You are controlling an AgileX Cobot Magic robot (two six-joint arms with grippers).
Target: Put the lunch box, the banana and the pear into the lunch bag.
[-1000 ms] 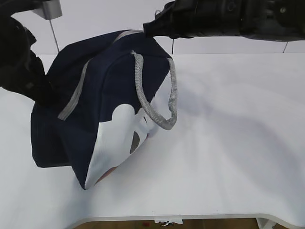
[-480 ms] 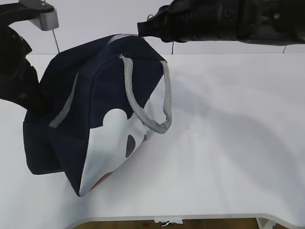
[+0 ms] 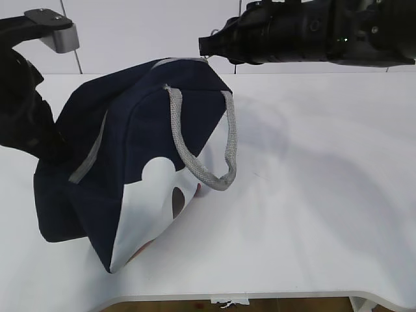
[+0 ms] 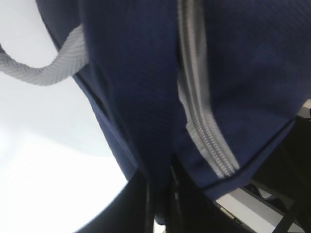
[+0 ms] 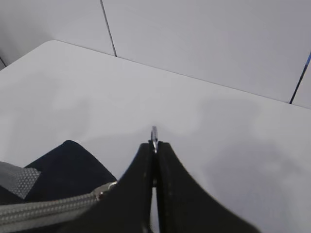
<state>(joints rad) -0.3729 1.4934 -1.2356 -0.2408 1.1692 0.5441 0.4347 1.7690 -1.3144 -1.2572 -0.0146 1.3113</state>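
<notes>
Bag (image 3: 130, 143) on counter (image 3: 312, 195), no legible writing. Right tool (image 5: 154, 145), at bag's top, pinches ring pull (image 5: 154, 132); left tool (image 4: 160, 204) pinches bag's fabric edge.

A bare lab-like test bench: plain white table (image 3: 312, 195), pale panelled wall (image 5: 204, 39) behind.

The exterior camera looks down at a slant from the near edge of the white bench (image 3: 312, 214), taking in the whole lunch bag (image 3: 123, 149) at left. The left wrist camera sits pressed close against the bag's grey zipper (image 4: 199, 121). The right wrist camera looks along its pincer (image 5: 154, 145) toward the far wall, sharing that zipper.
</notes>
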